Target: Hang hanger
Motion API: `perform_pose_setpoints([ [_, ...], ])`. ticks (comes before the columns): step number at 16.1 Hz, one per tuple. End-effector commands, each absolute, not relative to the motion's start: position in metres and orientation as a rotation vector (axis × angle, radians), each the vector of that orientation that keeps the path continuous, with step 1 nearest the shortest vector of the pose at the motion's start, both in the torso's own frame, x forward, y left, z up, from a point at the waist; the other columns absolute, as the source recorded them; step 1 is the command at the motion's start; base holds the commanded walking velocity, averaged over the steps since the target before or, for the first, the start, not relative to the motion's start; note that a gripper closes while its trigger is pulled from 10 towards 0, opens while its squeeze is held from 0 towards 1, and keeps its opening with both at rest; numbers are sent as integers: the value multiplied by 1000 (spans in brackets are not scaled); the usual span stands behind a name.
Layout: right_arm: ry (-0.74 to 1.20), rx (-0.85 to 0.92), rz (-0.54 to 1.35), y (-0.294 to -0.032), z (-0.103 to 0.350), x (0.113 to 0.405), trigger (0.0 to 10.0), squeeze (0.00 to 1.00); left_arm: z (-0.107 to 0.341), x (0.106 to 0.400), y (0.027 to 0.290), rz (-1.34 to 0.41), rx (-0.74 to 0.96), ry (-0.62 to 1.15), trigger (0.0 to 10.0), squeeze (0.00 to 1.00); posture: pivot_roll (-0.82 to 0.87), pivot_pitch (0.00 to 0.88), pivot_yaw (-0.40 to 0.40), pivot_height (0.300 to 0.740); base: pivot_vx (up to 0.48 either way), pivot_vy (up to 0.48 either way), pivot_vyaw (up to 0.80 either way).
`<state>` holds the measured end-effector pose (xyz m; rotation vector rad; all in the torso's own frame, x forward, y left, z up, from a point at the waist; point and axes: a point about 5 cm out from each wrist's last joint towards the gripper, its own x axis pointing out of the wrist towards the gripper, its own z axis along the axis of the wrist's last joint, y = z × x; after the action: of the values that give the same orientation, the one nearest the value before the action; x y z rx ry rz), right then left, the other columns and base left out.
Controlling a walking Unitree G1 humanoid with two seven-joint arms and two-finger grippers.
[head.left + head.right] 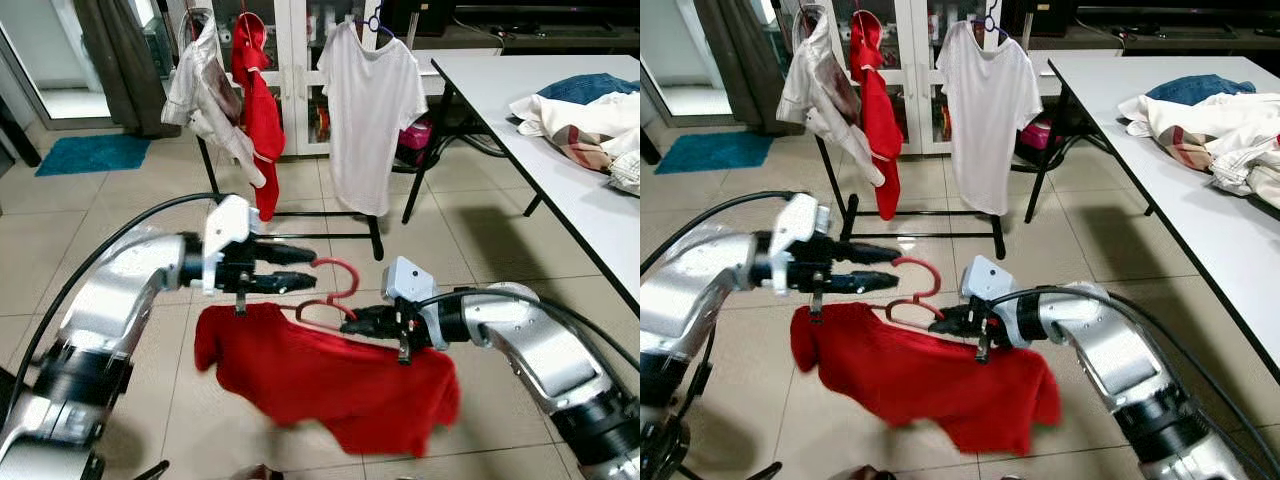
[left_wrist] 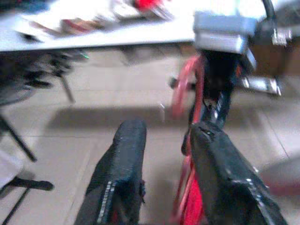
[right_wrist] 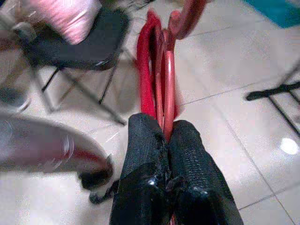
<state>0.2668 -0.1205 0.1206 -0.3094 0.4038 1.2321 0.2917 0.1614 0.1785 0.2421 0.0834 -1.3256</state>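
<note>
right gripper [image 1: 352, 322]: black fingers pinched tight on the red plastic hanger [image 1: 335, 290], clamped right over its bar and the cloth there, clear as day in the right wrist view [image 3: 165, 140]

left gripper [image 1: 303, 268]: fingers spread apart, nothing held, pointing toward the right gripper with the hanger's hook just past the tips; in the left wrist view, hanger sitting beside one fingertip [image 2: 211, 140], contact hard to call, pretty blurry

red hanger: up in the air between the two grippers, hook curling upward above the right gripper's fingers

red t-shirt [image 1: 320, 375]: draped on the hanger, sagging below both grippers, one sleeve hanging under the left gripper, bottom edge a bit blurred

black metal clothes rack [image 1: 300, 215]: well beyond both grippers, across the tiled floor [image 1: 120, 220]

on the rack: white t-shirt on a hanger [image 1: 368, 110], another red garment [image 1: 258, 110], pale grey-white jacket [image 1: 208, 95]

white table [image 1: 560, 150]: off past the right arm, pile of loose clothes [image 1: 585, 115] on top, blue denim and cream fabric mixed in

teal floor mat [image 1: 90, 153]: far out past the left arm, near the dark curtain [image 1: 120, 60]
</note>
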Motion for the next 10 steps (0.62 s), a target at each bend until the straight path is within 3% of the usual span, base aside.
perform_pose_setpoints([
  [1, 352, -263, 1114, -126, 127, 274, 0, 0, 184, 291, 169, -1217, 189, 34, 10000, 1000, -113, 0, 11, 740, 0, 0, 0],
  [3, 338, -223, 1050, -128, 126, 277, 0, 0, 183, 289, 173, -1154, 161, 21, 10000, 1000, -106, 0, 6, 740, 0, 0, 0],
  [4, 303, -162, 883, -134, 121, 285, 0, 0, 180, 286, 181, -1027, 170, 17, 10000, 1000, -80, 0, -6, 740, 0, 0, 0],
  [5, 297, -120, 798, -138, 118, 288, 0, 0, 177, 283, 184, -968, 171, 19, 10000, 816, -73, 0, -1, 740, 0, 0, 0],
  [6, 280, -55, 652, -143, 114, 291, 0, 0, 173, 278, 185, -901, 167, 14, 10000, 161, -79, 0, 13, 740, 0, 0, 0],
  [7, 274, -28, 594, -143, 112, 290, 0, 0, 166, 277, 185, -832, 161, 35, 10000, 0, -87, 0, 24, 740, 0, 0, 0],
  [8, 278, -19, 573, -142, 110, 288, 0, 0, 161, 278, 186, -783, 164, 52, 10000, 0, -95, 0, 30, 740, 0, 0, 0],
  [10, 284, 21, 426, -140, 98, 280, 2902, 0, 132, 281, 186, -571, 187, 136, 10000, 0, -110, 0, 36, 740, 0, 0, 0],
])
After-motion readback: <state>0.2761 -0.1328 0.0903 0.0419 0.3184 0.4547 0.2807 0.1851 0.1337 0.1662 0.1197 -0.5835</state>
